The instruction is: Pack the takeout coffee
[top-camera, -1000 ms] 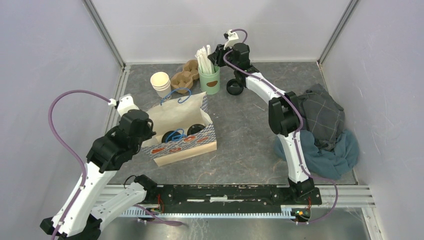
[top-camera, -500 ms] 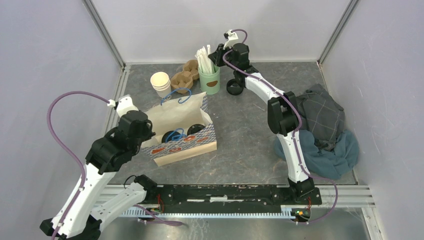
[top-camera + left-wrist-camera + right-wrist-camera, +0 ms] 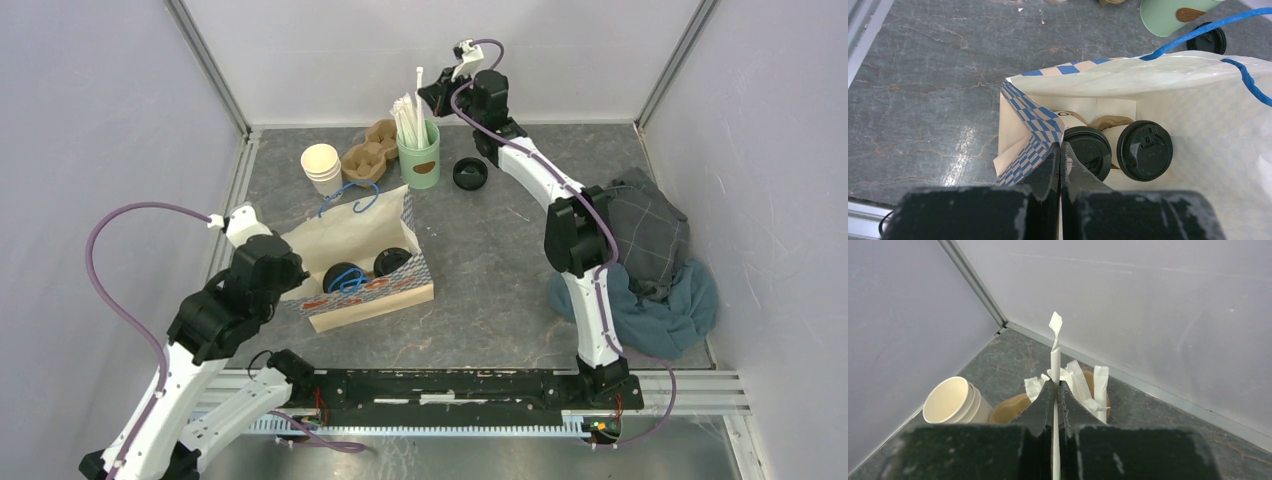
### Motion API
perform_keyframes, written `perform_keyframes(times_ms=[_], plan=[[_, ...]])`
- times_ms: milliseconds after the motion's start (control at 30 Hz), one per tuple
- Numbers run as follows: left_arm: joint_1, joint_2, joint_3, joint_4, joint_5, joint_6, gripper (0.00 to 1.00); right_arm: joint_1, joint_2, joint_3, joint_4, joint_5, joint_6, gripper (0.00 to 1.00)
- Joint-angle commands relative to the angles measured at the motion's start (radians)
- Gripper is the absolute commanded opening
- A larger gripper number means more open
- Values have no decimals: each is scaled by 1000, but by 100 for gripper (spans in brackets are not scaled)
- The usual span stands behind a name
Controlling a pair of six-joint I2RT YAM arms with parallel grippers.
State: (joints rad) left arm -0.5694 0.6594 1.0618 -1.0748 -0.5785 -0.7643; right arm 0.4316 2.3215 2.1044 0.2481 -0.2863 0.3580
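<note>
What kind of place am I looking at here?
Probably a lab test booth staged as a café takeout counter: plain walls enclose a paper bag holding lidded coffees, a green cup of wrapped straws, and stacked cups.

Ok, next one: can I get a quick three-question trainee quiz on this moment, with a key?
1. True or false: the right gripper is shut on a wrapped straw.
2. How many lidded coffee cups stand inside the paper bag? A) one B) two C) three
3. What is the left gripper pinching?

Key: 1 true, the straw is raised above the others. 2 B. 3 The checked edge of the paper bag.
</note>
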Motion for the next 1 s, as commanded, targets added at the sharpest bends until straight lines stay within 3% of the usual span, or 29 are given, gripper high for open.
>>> perform_keyframes(times_ms=[0,133,333,533,633,800,967], plan=[[-3,-17,-10,8,-1,-66,2,-6,-135,9,24,-27,-41,4],[-3,-48,-39,14,-11,-98,2,-10,-262,-5,22,-67,-51,2],[-3,-92,-71,45,-30,-117,2,45,-502,-215,178,-316,15,0],[-3,-102,-69,49,-14,-123,2,257,-710,-356,50,-399,-289,0],[-3,-103,-55,42,-4,-118,2,362,-798,-519,99,-422,-426,0],[-3,-101,-41,30,7,-118,2,465,-789,-575,154,-522,-513,0],[-3,-71,-14,37,1,-105,2,540,-711,-496,-24,-492,-716,0]])
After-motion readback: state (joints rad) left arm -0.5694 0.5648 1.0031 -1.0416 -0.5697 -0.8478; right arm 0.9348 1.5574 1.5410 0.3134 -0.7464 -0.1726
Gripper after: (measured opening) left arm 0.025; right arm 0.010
